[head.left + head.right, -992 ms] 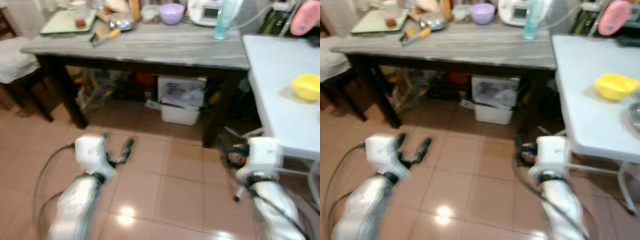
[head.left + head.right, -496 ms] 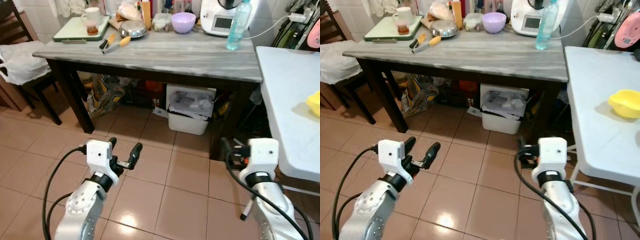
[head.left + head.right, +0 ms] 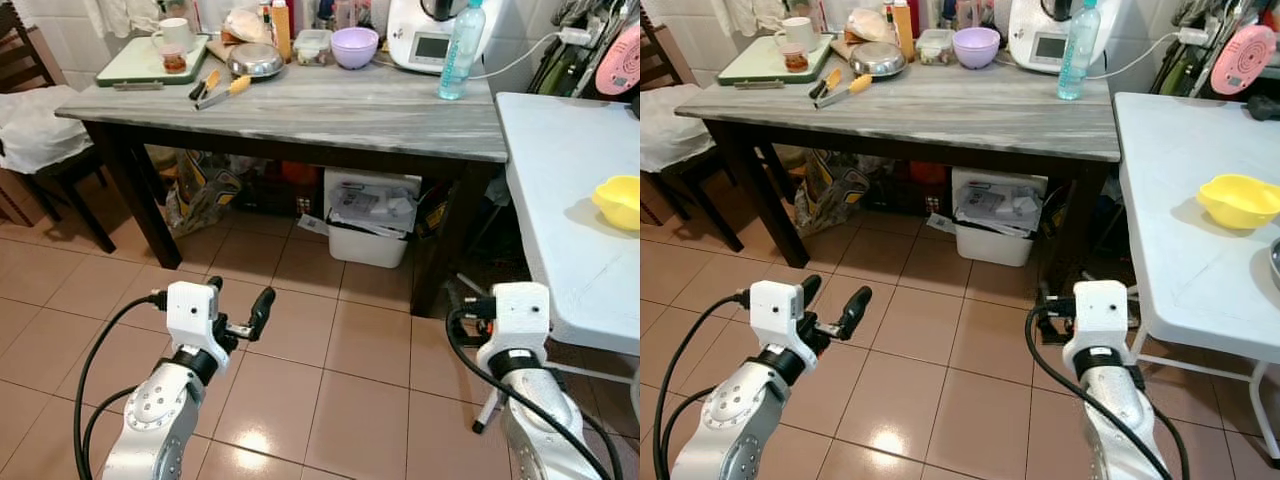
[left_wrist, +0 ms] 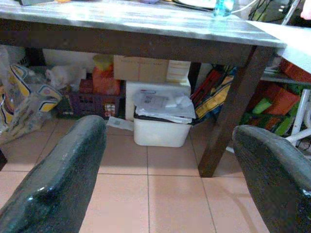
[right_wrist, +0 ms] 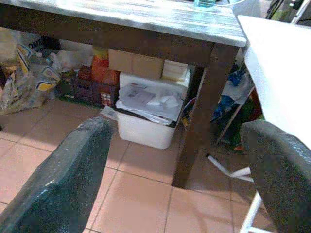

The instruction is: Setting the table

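Both arms hang low over the tiled floor, the left gripper (image 3: 238, 305) and right gripper (image 5: 170, 160) each with fingers spread and empty; the yellow plastic bowl (image 3: 1238, 199) waits on the white tabletop (image 3: 1170, 190); the grey wooden tabletop's dark leg (image 3: 441, 240) stands near, a likely snag when the right arm rises.

A home kitchen. The grey bench (image 3: 300, 110) carries a purple bowl (image 3: 355, 46), mug (image 3: 177, 33) and kitchen machine (image 3: 425, 35). Terracotta tiles (image 3: 340, 400) cover the floor.

Two tables: grey (image 3: 300, 105), white (image 3: 570, 190); one yellow bowl (image 3: 617, 200); one purple bowl (image 3: 354, 46); several bottles (image 3: 454, 52); perhaps two knives (image 3: 215, 88).
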### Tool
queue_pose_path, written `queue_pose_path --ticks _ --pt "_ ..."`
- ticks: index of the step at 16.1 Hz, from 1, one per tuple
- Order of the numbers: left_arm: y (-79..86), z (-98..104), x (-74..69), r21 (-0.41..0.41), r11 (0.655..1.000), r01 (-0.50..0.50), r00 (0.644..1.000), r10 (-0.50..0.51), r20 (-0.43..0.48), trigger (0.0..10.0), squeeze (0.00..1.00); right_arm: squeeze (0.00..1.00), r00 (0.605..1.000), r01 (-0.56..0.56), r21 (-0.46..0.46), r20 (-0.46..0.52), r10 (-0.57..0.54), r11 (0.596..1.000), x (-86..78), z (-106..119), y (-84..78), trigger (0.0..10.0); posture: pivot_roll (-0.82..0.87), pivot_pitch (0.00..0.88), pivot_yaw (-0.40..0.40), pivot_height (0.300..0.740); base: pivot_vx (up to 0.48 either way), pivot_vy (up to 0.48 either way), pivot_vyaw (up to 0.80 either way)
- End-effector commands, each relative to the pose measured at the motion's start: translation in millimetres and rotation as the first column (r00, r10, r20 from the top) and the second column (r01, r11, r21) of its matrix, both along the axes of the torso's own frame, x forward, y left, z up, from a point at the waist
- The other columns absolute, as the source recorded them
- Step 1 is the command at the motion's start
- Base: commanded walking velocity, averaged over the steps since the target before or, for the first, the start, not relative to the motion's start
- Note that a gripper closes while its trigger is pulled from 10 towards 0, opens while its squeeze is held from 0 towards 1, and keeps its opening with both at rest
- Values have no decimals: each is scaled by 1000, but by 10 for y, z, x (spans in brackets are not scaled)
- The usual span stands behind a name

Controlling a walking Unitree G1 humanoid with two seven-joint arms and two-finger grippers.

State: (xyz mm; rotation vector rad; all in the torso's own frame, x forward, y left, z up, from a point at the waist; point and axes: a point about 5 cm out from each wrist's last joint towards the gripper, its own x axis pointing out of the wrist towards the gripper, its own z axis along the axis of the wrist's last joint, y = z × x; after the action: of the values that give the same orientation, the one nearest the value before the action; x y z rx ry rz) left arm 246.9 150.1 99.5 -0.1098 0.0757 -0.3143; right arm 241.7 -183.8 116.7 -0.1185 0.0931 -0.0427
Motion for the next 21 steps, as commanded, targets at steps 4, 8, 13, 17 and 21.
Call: queue_pose_path --ticks 4,8,13,17,21 --pt "0 -4 11 20 1000 16 1000 -16 3 10000 0 0 1000 6 25 19 -7 1000 42 66 1 10000 -44 81 29 740 0 0 -386" --pt "-2 -9 14 17 1000 18 1000 -19 2 10000 0 0 1000 1 32 23 -2 999 42 76 16 10000 -44 80 30 740 0 0 -769" --pt "7 -9 10 13 1000 13 1000 -13 2 10000 0 0 999 -10 37 39 8 999 38 102 29 10000 -45 87 27 740 0 0 -308" --pt "8 -20 13 17 1000 16 1000 -16 -7 10000 0 0 999 -9 34 43 7 999 48 107 36 10000 -43 85 29 740 0 -85 0" --pt "4 -28 17 15 1000 16 1000 -16 -13 10000 0 0 999 -7 33 46 6 999 53 107 38 10000 -45 83 29 740 0 -366 0"
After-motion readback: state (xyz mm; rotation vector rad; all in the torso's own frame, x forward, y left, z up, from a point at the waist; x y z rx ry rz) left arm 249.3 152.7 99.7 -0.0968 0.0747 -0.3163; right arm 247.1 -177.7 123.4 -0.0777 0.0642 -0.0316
